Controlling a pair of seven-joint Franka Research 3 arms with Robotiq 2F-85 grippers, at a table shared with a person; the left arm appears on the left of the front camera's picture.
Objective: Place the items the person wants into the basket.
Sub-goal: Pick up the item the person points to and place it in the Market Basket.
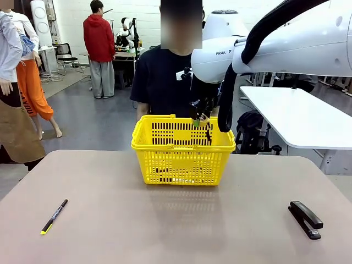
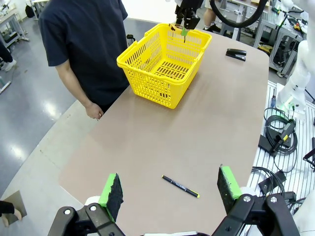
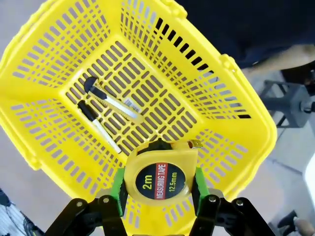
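Down at the near edge of the brown table (image 1: 176, 231), the left gripper (image 2: 170, 189) hangs with its green-padded jaws spread wide and nothing between them. Just beyond its fingertips lies a thin black pen with a yellow tip (image 2: 180, 186), flat on the tabletop, well apart from everything else. Over on the front view's right side, a black stapler (image 1: 306, 219) sits alone near the table's corner.

Further out, and this is where the action is: the right gripper (image 3: 157, 184) has its jaws clamped on a small round yellow tape measure (image 3: 158, 174), a green pad pressed to each flat edge, the printed label facing the wrist camera. It hangs directly above the bright yellow plastic shopping basket with slotted lattice sides (image 1: 183, 147), over the corner nearest the person; from the front it shows just above the basket's far rim. Tape measure not touching the basket floor, clearly held up in the air.

Below it, on the basket's slotted bottom, two items lie side by side and almost parallel: a yellow-and-black utility knife (image 3: 114, 102) and a slim black marker with a white barrel (image 3: 98, 127).

Behind the basket, at the table's far edge, stands the person in a dark navy T-shirt (image 1: 162, 80), one hand (image 2: 93, 110) hanging by the tabletop.
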